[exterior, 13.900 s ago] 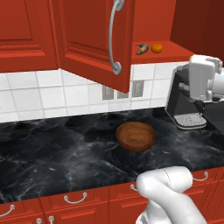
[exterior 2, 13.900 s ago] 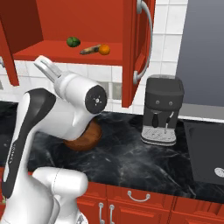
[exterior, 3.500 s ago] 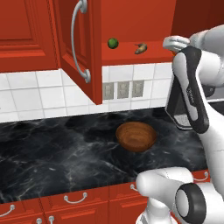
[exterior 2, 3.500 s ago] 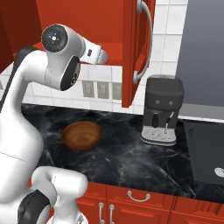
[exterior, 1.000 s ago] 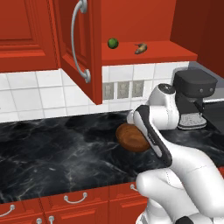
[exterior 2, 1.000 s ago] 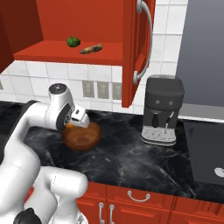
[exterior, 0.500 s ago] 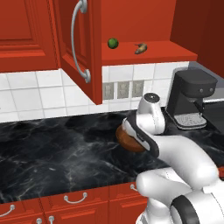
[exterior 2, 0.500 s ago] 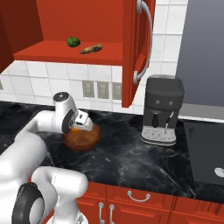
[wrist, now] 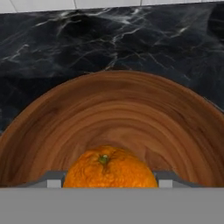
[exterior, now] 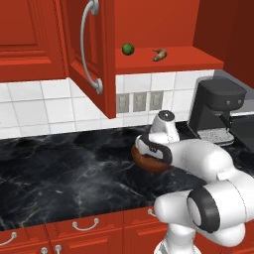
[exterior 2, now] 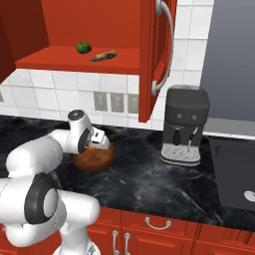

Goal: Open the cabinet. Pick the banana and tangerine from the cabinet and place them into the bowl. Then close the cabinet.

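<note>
- Tangerine (wrist: 109, 169) sits between our gripper (wrist: 105, 180) tips, inside the bowl (wrist: 52, 127); we cannot tell whether they grip it.
- Gripper hangs low over the bowl on the black counter (exterior: 59, 178).
- Banana (exterior 2: 103, 56) lies in the open cabinet (exterior 2: 99, 20).

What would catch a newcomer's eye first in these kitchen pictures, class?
The tangerine sits bright orange between the gripper's fingers, low over the wooden bowl on the black counter. Above, the red cabinet stands open, with the banana and a green ball on its shelf.
</note>
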